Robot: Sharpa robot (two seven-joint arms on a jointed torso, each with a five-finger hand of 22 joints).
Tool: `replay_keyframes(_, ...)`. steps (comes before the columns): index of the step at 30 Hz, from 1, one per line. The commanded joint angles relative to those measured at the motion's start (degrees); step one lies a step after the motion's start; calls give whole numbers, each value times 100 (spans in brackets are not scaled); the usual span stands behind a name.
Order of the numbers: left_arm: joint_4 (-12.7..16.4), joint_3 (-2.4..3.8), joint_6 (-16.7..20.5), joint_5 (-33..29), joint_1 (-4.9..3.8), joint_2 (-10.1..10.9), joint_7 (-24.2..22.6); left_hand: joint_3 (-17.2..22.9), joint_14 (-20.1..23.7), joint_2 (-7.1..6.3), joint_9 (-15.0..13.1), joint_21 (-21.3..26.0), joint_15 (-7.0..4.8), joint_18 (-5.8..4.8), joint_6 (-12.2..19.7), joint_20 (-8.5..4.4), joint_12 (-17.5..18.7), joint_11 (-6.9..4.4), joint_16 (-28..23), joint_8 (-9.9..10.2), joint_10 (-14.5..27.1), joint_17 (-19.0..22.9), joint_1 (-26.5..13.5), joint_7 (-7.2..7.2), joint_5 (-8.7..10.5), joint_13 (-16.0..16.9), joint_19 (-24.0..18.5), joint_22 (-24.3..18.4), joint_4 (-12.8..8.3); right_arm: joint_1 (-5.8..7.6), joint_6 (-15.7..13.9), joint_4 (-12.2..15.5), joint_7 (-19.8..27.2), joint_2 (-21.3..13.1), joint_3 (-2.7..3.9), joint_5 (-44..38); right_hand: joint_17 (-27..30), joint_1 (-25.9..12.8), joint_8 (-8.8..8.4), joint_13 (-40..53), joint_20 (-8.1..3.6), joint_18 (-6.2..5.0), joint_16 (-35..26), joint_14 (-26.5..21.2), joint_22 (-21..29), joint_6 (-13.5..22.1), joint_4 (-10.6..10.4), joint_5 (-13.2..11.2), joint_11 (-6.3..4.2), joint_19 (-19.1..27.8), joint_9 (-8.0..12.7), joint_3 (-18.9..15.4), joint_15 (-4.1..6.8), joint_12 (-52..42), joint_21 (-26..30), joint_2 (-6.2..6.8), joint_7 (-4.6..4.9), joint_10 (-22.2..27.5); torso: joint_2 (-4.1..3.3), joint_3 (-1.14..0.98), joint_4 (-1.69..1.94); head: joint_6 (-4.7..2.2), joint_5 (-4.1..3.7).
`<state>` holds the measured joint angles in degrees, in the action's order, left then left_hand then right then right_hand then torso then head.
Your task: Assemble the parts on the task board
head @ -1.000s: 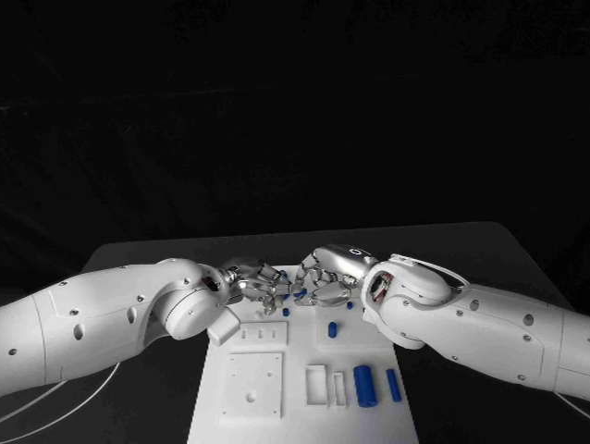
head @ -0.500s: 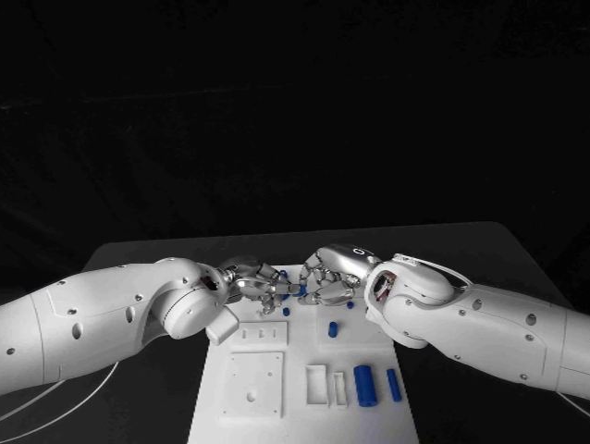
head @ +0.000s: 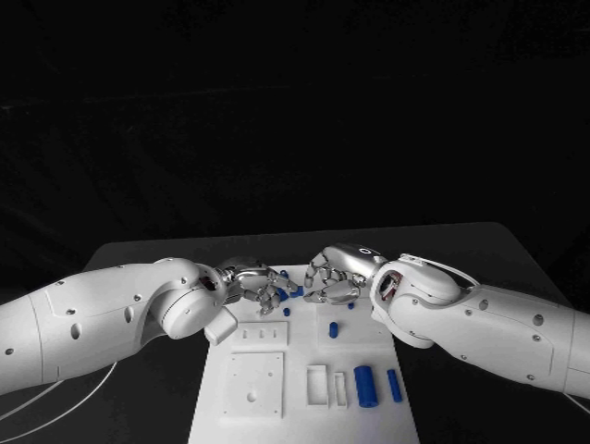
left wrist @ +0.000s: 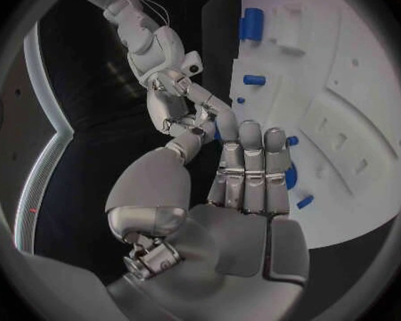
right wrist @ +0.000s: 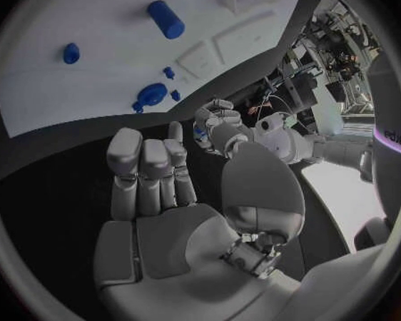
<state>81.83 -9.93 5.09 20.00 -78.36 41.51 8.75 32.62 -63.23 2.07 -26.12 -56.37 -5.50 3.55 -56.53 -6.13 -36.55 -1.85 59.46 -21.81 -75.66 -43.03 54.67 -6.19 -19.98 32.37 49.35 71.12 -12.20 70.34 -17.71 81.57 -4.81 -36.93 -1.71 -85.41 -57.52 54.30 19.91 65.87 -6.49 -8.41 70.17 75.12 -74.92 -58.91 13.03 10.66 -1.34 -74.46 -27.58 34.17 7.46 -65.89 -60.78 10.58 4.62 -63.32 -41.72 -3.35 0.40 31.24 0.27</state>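
The white task board [head: 262,407] lies lengthwise in front of me. My left hand [head: 255,282] and right hand [head: 333,277] hover over its far end, fingertips facing each other a small gap apart. Both wrist views show flat palms, bent fingers and thumbs held apart, with a small blue part at the left hand's fingertips and nothing in the right hand [right wrist: 165,192]. A small blue part [head: 295,289] shows in the gap and another [head: 286,312] just nearer. A blue peg [head: 333,327] stands mid-board. A thick blue cylinder [head: 364,385] and a thinner one [head: 392,384] lie near the front right.
White blocks and recessed plates [head: 255,384] take up the board's front left, with slotted white pieces [head: 327,385] beside the cylinders. Black table [head: 509,259] surrounds the board. White cables [head: 55,402] trail under my left arm.
The two hands, whose fingertips met over the far end of the board, have drawn slightly apart; the right hand shifted a little to the right, uncovering the small blue part between them.
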Motion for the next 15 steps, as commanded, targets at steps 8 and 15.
replay_keyframes(8,11,-1,-33,910,-1,82,28,116,-56,-10,-98,-91,-36,-7,-451,-521,-23,-44,95,-57,-111,22,-300,233,-219,4,60,-51,-162,-2,-277,-156,112,-256,3,192,16,-8,-67,-26,-42,-659,-53,-9,-55,58,-49,80,11,19,-4,-18,0,67,39,95,56,81,0,-4,-7,20,53)
replay_keyframes(15,23,-13,45,1819,15,161,146,165,-181,-113,-205,-183,-82,18,-604,-557,-111,-109,210,-148,-268,-6,-332,303,-263,40,138,-73,-231,3,-639,-412,315,-419,32,843,56,22,-122,-74,-13,-659,-148,-48,-28,148,-125,254,45,88,-12,-11,-31,141,122,161,89,127,10,-2,-7,49,112)
